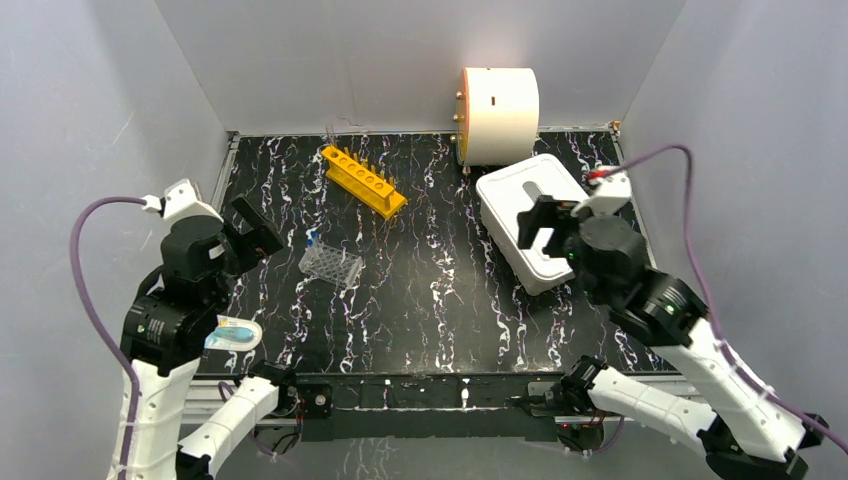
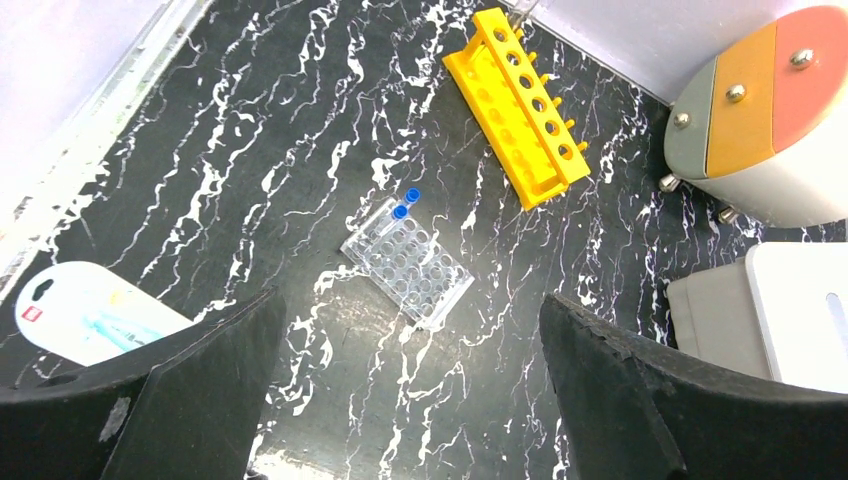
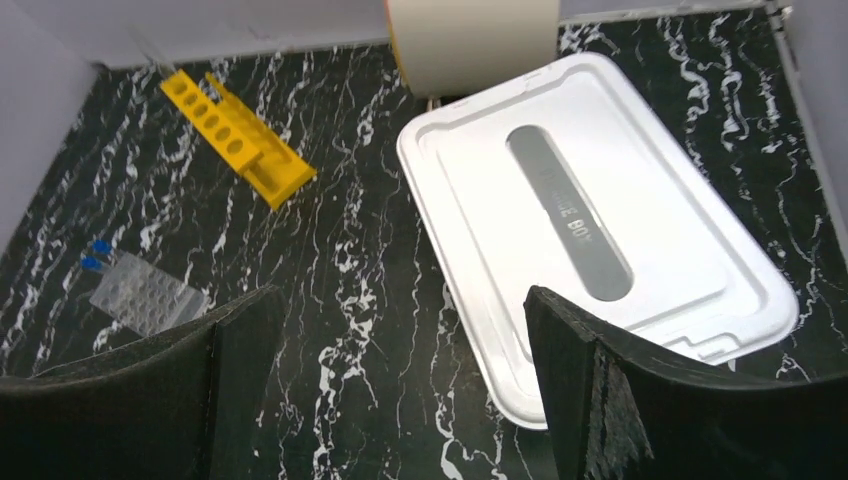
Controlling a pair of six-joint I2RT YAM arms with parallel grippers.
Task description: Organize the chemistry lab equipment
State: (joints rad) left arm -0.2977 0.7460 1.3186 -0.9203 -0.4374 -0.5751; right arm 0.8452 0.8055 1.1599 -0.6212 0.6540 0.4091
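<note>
Left fingers (image 2: pixel 190 400) spread wide, empty, near clear well plate (image 1: pixel 331 266) left of centre — right fingers (image 3: pixel 640 400) likewise released, by white tub lid (image 3: pixel 600 250) at right

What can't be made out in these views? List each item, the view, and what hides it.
- White tub contents: every view, the closed lid covers them.
- Cream drum: right wrist view, cut off by the top edge.
- White packet: left wrist view, print too small to read.
</note>
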